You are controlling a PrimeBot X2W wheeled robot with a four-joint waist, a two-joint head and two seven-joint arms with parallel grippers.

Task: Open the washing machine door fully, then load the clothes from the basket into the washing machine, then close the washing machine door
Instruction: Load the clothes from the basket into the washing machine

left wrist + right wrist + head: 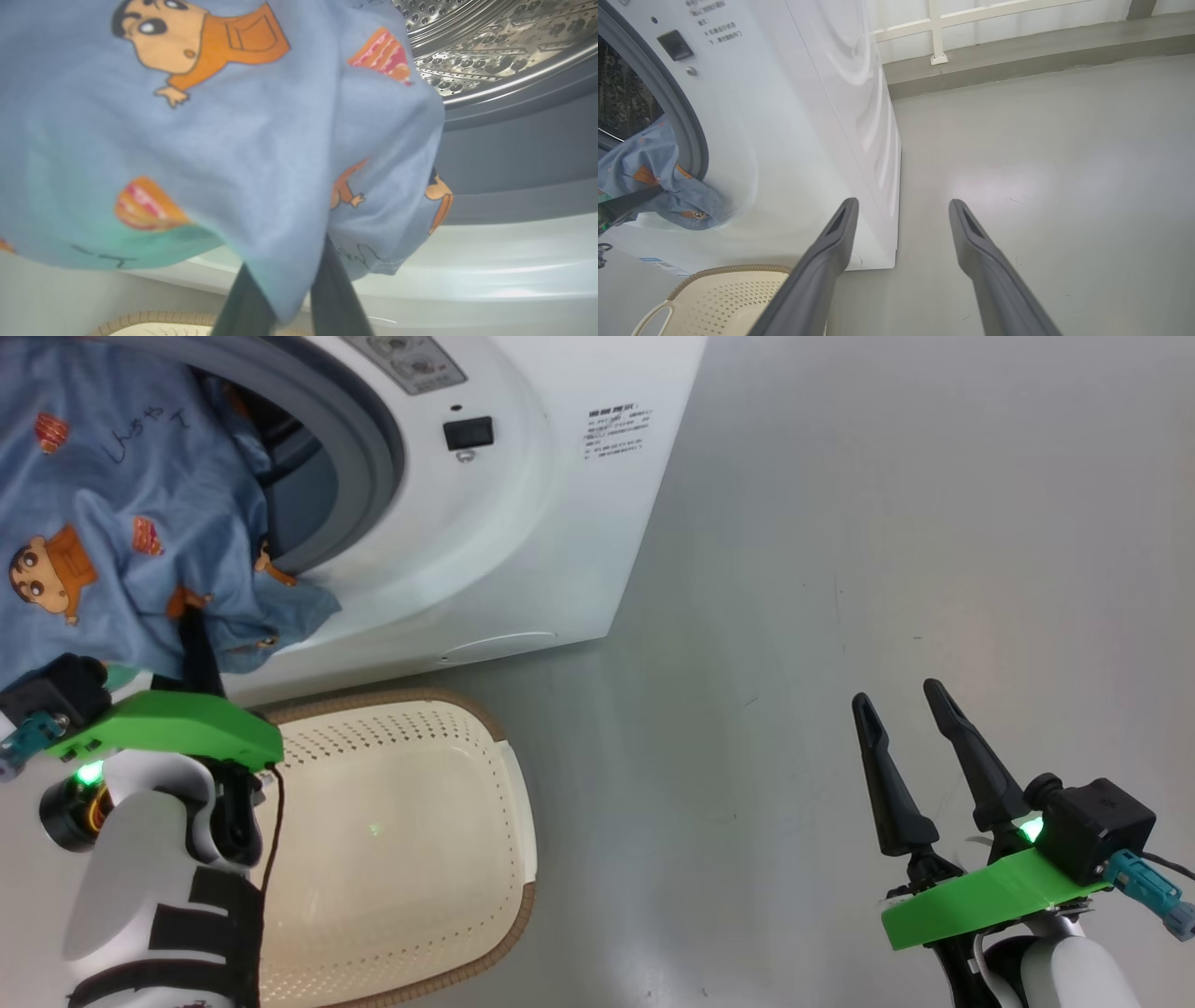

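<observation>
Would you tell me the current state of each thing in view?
Washer: mouth uncovered.
Clothes: hanging out of washer's mouth, pinched.
Basket: upright, empty.
Left gripper: shut on clothes.
Right gripper: open, empty.

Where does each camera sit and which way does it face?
Head view: on the head, looking down at the white front-loading washing machine, cream perforated basket, left end effector and right end effector.
Left wrist view: on the left wrist, facing the perforated steel drum; light-blue cartoon-printed clothes pinched between its dark fingers.
Right wrist view: on the right wrist, facing grey floor beside the machine; own fingers open.
Shared: all three show clothes and basket.
</observation>
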